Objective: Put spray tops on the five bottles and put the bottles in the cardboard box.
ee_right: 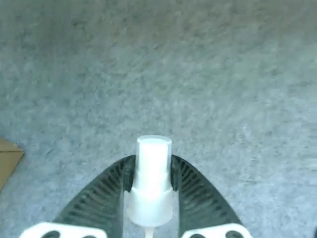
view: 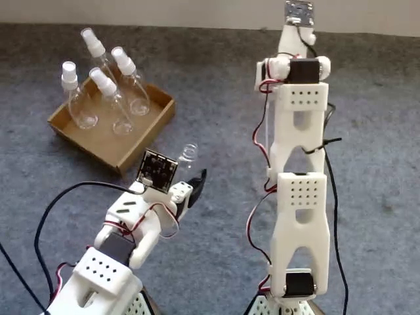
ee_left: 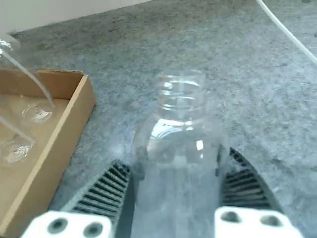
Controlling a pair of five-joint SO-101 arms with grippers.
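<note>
Now: bottle (ee_left: 178, 163) between left fingers (ee_left: 106, 191) | spray top (ee_right: 152, 181) between right fingers (ee_right: 96, 203)

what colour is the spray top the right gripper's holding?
White. The spray top is clamped in the right gripper; clearest in the right wrist view.

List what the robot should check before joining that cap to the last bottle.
1. Clear plastic bottle held in left gripper: ok, a finger on each side.
2. Bottle neck open and bare: ok.
3. White plastic spray top held in right gripper: ok.
4. Spray top's dip tube straight: cannot tell.
5. Spray top lined up over the neck: not ok, the arms are far apart.
6. Room in the brown cardboard box: ok, four capped bottles stand inside, with floor left free.
</note>
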